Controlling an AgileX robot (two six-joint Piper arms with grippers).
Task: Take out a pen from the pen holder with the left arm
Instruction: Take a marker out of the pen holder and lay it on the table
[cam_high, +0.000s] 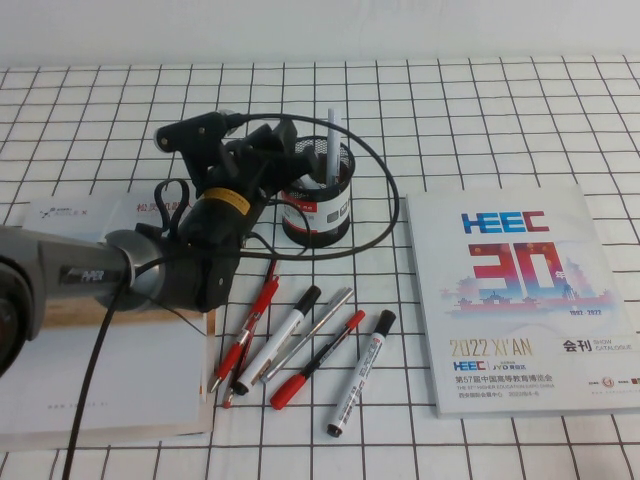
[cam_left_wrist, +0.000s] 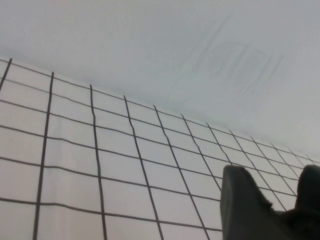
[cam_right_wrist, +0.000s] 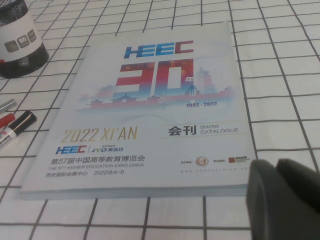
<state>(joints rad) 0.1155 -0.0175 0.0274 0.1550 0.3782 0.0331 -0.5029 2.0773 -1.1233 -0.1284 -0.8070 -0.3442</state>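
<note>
The black mesh pen holder (cam_high: 322, 205) with a white label stands in the middle of the gridded table. One white pen (cam_high: 333, 143) sticks up out of it. My left gripper (cam_high: 297, 143) reaches from the left to the holder's rim, close beside that pen. Seen from the left wrist, its two dark fingers (cam_left_wrist: 245, 205) stand apart around the left gripper (cam_left_wrist: 277, 192), with only the gridded cloth showing in the gap. My right gripper (cam_right_wrist: 287, 200) hovers with its fingers together over the table near a booklet's corner. It does not show in the high view.
Several pens and markers (cam_high: 300, 345) lie in front of the holder. A HEEC catalogue (cam_high: 520, 295) lies to the right, and a white notepad (cam_high: 100, 395) on a wooden board sits under the left arm. A black cable (cam_high: 385, 200) loops past the holder.
</note>
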